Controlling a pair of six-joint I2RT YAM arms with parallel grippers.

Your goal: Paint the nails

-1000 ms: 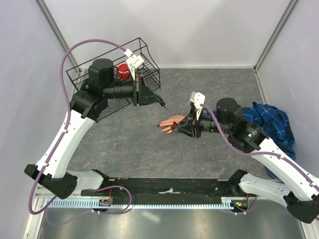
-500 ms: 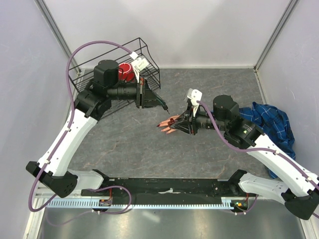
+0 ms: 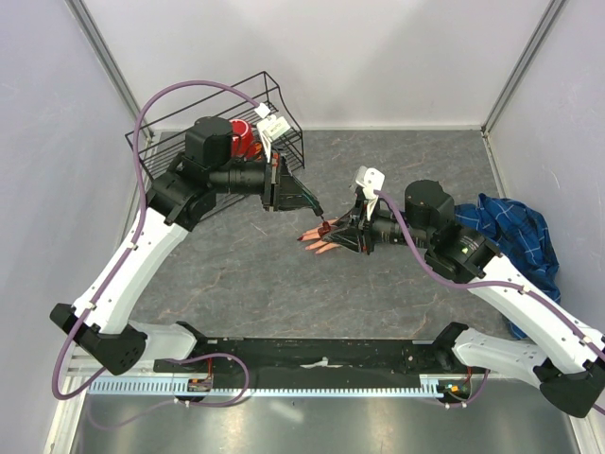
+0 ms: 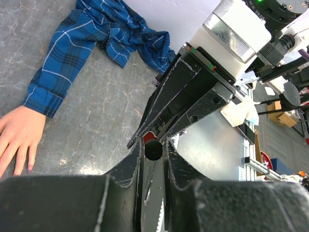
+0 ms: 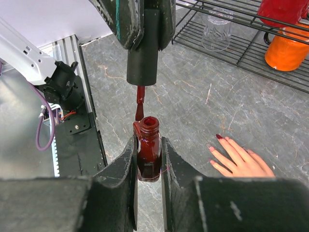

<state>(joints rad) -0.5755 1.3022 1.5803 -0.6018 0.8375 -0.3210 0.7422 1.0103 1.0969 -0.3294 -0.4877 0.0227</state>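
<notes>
Two grippers are brought together over the middle of the table (image 3: 236,274). Compared with the top views of a second and half a second ago, the left gripper (image 4: 153,153) is found carried away from the wire basket (image 3: 153,149) toward 4 o'clock, and the right gripper (image 5: 148,162) drawn slightly toward 12 o'clock, so that brush and bottle now meet. It is judged that the brush is being reloaded or wiped; no polish is being laid on the nails at this moment.

The left jaws are closed on the black brush cap (image 5: 143,53). The right jaws are clamped on the dark red polish bottle (image 5: 148,154), held upright with its neck open.

Only in the right wrist view is the brush (image 5: 139,105) resolved. Its tip is set at the 9 o'clock rim of the neck; whether it is inside cannot be told. There the fake hand (image 5: 241,163) lies flat at 4 o'clock of the bottle, apart from it, and one dark red nail (image 5: 218,137) and pale pink nails (image 5: 211,149) are distinguished. Only in the left wrist view is the blue plaid cuff (image 4: 46,94) shown. In the top view much of the hand is hidden beneath the right gripper.
</notes>
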